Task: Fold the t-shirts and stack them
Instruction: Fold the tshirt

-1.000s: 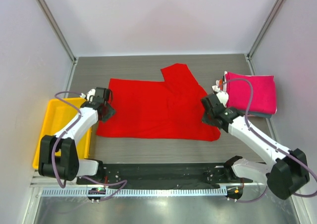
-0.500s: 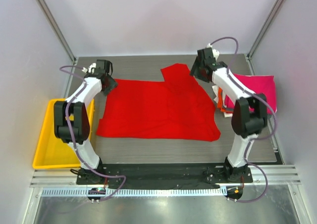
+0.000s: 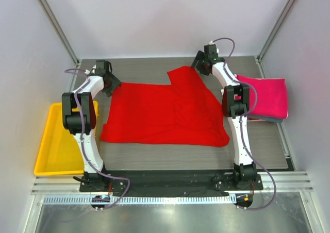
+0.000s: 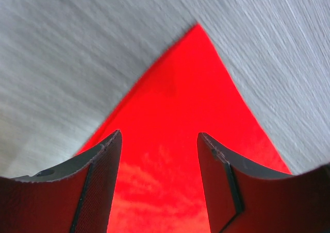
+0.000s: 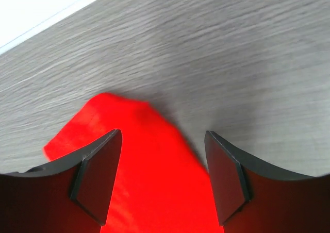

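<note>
We've got both hands with jaws spread and gripping nothing: left hand (image 4: 157, 140) over the red t-shirt (image 3: 160, 114) at its far-left corner, right hand (image 5: 162, 137) over its far sleeve tip. The shirt's spread flat on the counter (image 3: 144, 68), with the folded pink t-shirt (image 3: 268, 96) near its right side.

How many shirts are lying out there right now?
3 show: a red shirt spread flat in the middle, a folded pink shirt at the right, and a grey-blue edge peeking from under it. More may be hidden in that stack.
</note>
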